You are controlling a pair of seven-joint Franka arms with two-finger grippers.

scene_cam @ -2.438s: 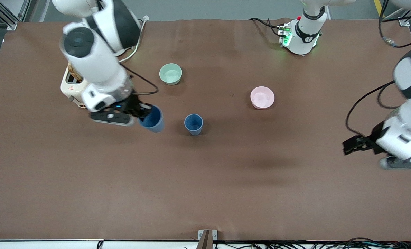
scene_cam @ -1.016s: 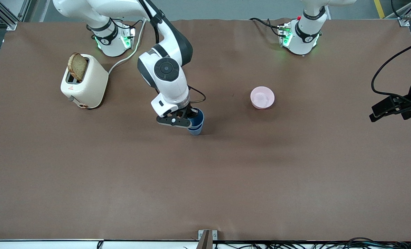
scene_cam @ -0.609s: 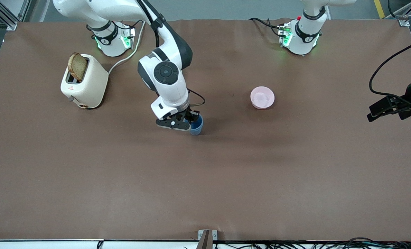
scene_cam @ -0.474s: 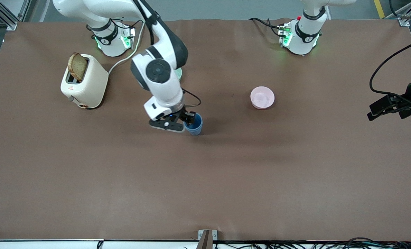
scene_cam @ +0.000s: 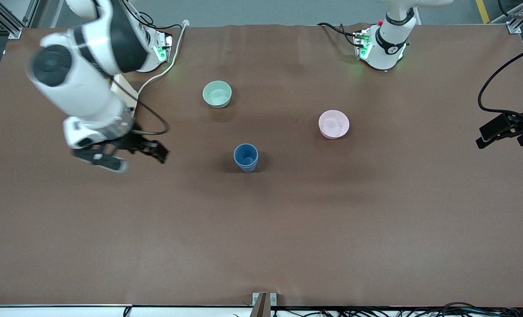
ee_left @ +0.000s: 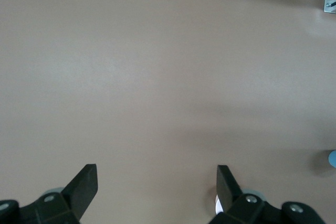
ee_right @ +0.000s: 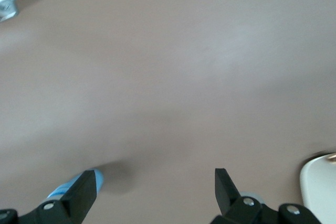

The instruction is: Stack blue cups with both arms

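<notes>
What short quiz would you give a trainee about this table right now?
1. True or false: the right tool holds a cup.
2. Which lies nearest to the front camera? A) green bowl B) pink bowl C) blue cups
3. Fill in: the left tool, over bare table at its own arm's end, is ____.
Key: 1 false, it is empty; 2 C; 3 open.

The right gripper left the stacked blue cups, jaws apart.
</notes>
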